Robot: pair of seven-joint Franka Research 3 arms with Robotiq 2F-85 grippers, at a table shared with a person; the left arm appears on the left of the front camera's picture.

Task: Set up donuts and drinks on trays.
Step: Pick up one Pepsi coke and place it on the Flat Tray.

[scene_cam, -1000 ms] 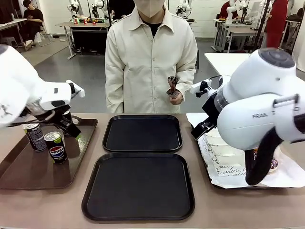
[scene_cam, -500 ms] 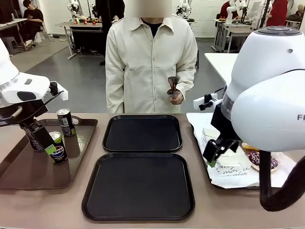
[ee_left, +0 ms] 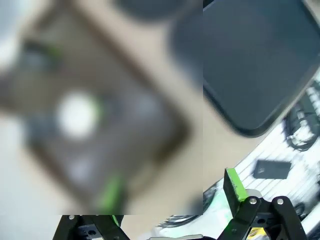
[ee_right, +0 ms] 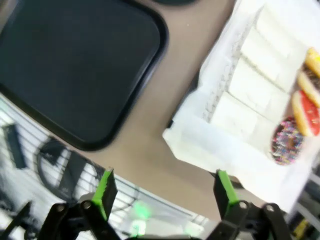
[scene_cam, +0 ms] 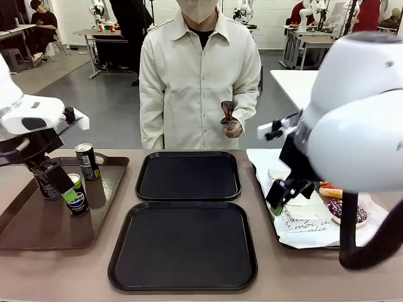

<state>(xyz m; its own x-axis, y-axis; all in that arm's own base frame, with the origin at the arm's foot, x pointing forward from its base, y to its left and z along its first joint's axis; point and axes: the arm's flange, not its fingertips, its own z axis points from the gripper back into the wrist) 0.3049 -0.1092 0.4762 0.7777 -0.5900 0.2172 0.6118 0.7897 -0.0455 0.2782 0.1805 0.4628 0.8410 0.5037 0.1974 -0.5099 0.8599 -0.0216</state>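
Note:
Three black drinks stand on the brown tray [scene_cam: 25, 236] at the left: one far [scene_cam: 87, 161], one partly hidden [scene_cam: 44, 187], and a Pepsi can [scene_cam: 78, 200]. My left gripper [scene_cam: 60, 182] hangs open well above the brown tray, holding nothing; in the blurred left wrist view the gripper [ee_left: 172, 192] stands wide. Two black trays lie in the middle, one far [scene_cam: 189, 176] and one near [scene_cam: 184, 245]. My right gripper [scene_cam: 280, 196] is open above the paper-lined tray [scene_cam: 296, 236]. Donuts lie there: a sprinkled one [ee_right: 286, 142], a red-iced one [ee_right: 307, 111], and a yellow one [ee_right: 315, 60].
A person in a cream jacket stands at the far edge, one hand [scene_cam: 232, 129] holding a small dark object. White paper boats [ee_right: 252, 92] fill the left part of the paper-lined tray. Bare tabletop [scene_cam: 264, 207] separates the trays.
My left arm has pulled back from the far can. My right arm has swung, bringing its gripper closer to me over the paper-lined tray.

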